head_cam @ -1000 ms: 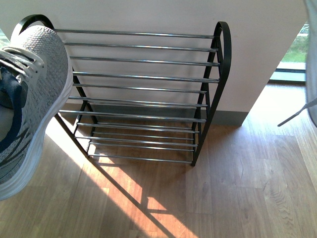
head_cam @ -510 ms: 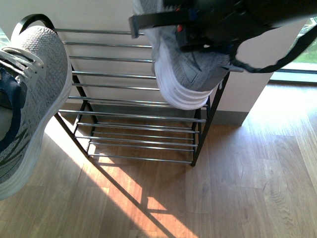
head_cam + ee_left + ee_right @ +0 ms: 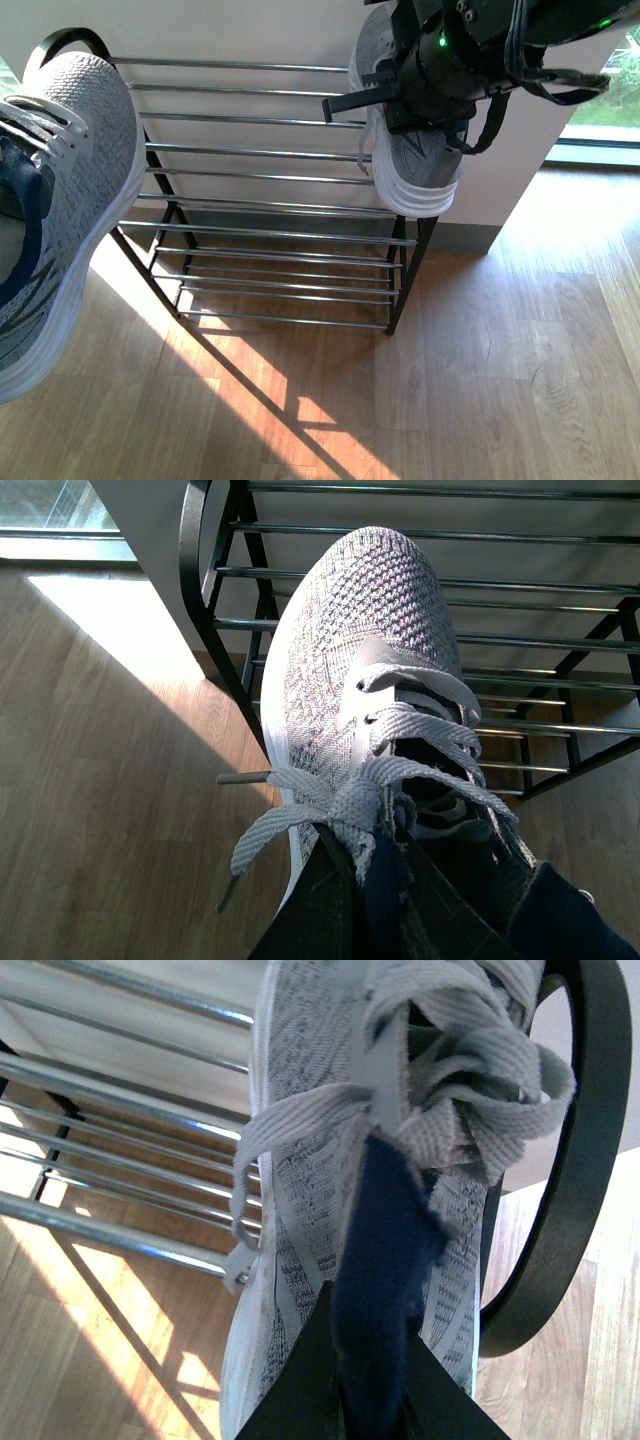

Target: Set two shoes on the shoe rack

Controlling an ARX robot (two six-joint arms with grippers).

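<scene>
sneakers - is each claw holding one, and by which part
Yes. The left claw pinches one grey sneaker by its navy tongue, behind the laces; the right claw pinches the other sneaker the same way.

— What do we see underfoot?
— A wooden plank floor (image 3: 480, 380), partly sunlit. The black shoe rack (image 3: 443, 120) stands on it, against the pale wall (image 3: 250, 30).
— And on its silver rods (image 3: 280, 237)?
— A grey sneaker (image 3: 420, 168) at the right end of the upper tiers. We cannot tell whether it rests there.
</scene>
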